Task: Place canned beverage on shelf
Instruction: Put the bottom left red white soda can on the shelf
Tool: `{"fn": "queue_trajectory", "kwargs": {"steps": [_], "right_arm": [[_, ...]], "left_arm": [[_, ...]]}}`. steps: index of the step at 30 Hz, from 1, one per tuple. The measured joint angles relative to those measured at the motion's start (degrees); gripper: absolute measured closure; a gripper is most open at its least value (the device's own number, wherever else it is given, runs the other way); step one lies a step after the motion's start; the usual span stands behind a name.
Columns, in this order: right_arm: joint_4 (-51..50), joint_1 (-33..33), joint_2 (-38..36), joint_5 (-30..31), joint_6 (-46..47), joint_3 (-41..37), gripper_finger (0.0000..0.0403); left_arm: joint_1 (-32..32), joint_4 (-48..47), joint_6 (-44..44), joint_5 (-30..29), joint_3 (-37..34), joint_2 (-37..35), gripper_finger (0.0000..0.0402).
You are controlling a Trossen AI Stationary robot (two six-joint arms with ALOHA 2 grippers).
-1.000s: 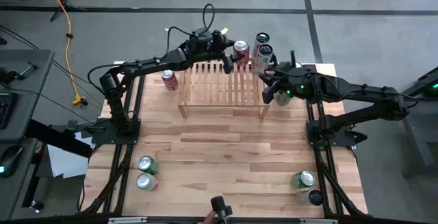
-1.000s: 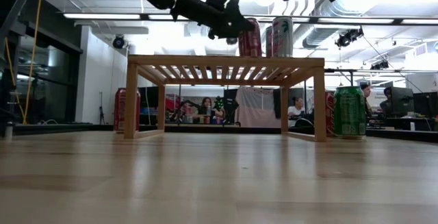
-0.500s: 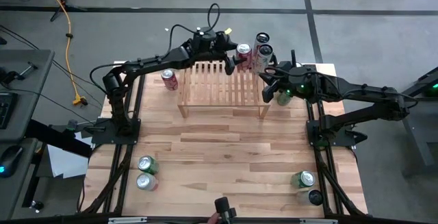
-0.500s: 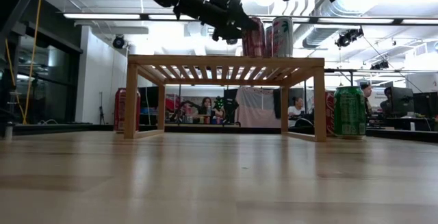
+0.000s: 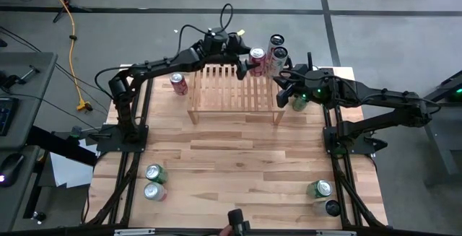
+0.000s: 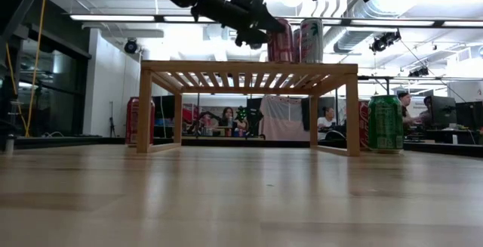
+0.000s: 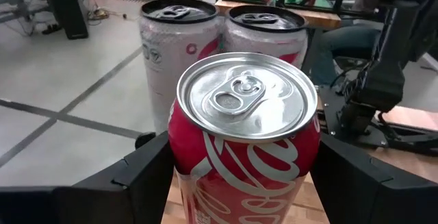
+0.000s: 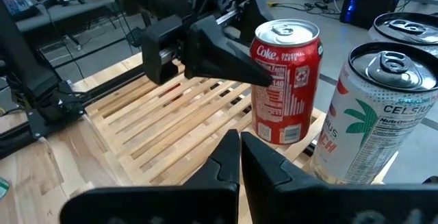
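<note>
Left wrist view alone shows my left pincer [image 7: 243, 172] grasping the red can [image 7: 246, 148] either side, silver lid, high view places it on the shelf [image 5: 234, 92] far corner, right pincer [image 8: 239, 159] clenched nearby.

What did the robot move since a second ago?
The left gripper carried the red can along the shelf toward the two tall cans, holding it all the while. The right gripper stayed shut beside the shelf; other cans stayed put.
</note>
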Motion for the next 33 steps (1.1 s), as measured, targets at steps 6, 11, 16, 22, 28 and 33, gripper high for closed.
{"fn": "queue_trajectory", "kwargs": {"steps": [6,11,16,22,28,33], "right_arm": [[0.0,0.0,0.0,0.0,0.8,0.0,0.0402],[0.0,0.0,0.0,0.0,0.7,0.0,0.0402],[0.0,0.0,0.0,0.0,0.7,0.0,0.0402],[0.0,0.0,0.0,0.0,0.6,0.0,0.0402],[0.0,0.0,0.0,0.0,0.7,0.0,0.0402],[0.0,0.0,0.0,0.0,0.8,0.0,0.0402]], "left_arm": [[-0.3,0.8,5.2,-1.7,0.0,0.4,0.0126],[-0.4,2.5,6.0,-3.3,-0.1,3.0,0.0126],[-0.4,3.4,5.0,-3.7,-0.1,4.1,0.0126],[-0.5,3.6,5.5,-5.0,-0.1,4.1,0.0118],[0.0,3.5,6.5,-5.0,-0.1,4.1,0.0090],[0.0,3.6,7.5,-6.5,-0.1,4.1,0.0074]]}}
